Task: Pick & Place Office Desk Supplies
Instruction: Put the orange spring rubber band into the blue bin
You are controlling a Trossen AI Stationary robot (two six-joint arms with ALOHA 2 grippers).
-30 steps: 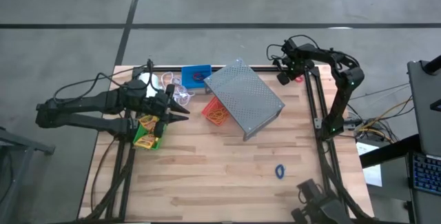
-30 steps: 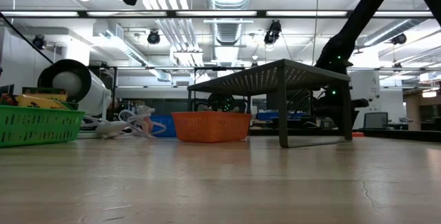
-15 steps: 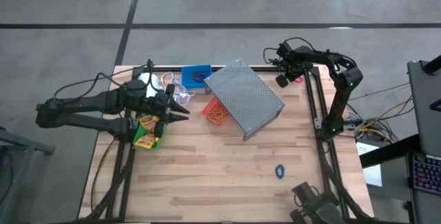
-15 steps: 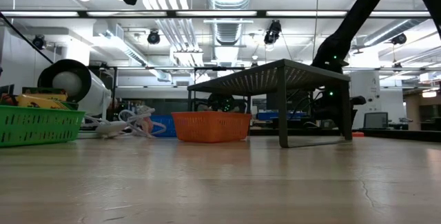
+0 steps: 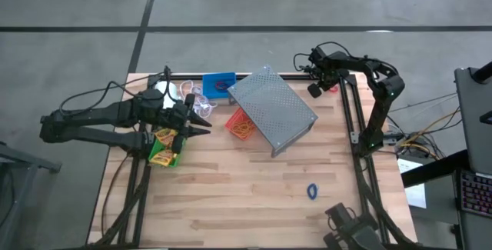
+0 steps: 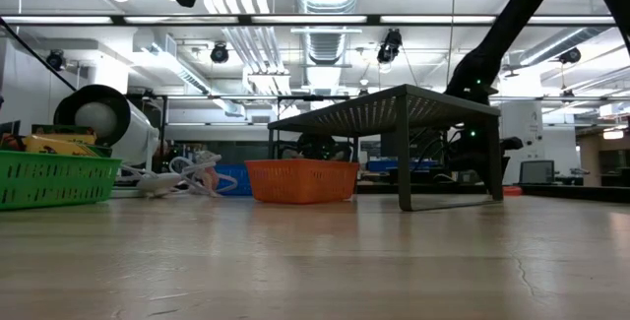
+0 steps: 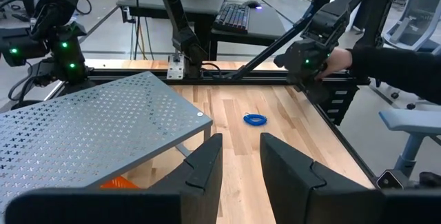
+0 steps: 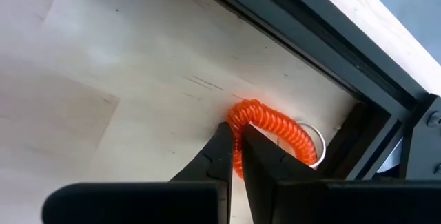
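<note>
A red ring band (image 8: 275,126) lies on the table's far right corner, beside the dark frame rail; my right gripper (image 8: 234,133) is shut on it from above. Over the left side my left gripper (image 7: 240,156) hovers open above the green bin (image 5: 163,155), which holds a yellow crayon box (image 5: 166,136). A blue ring band (image 5: 312,191) lies near the front right. The blue bin (image 5: 219,83) and the red-orange bin (image 5: 240,125) stand at the far middle. My right gripper pinches one side of the red band's coil (image 8: 242,116) between its two fingertips. The fingers come steeply from above, pointing down. The band lies flat on the tabletop, with a thin metal ring (image 8: 315,138) at its other end.
The grey perforated rack (image 5: 270,110) stands at the middle, partly over the red-orange bin. A white roll with cord (image 5: 165,90) sits at the far left. A person's hand (image 7: 339,58) shows beyond the table's right edge. Bare wood lies along the near side.
My right gripper's wrist has turned a little over the red band at the far right corner. The band and the other things lie where they were.
</note>
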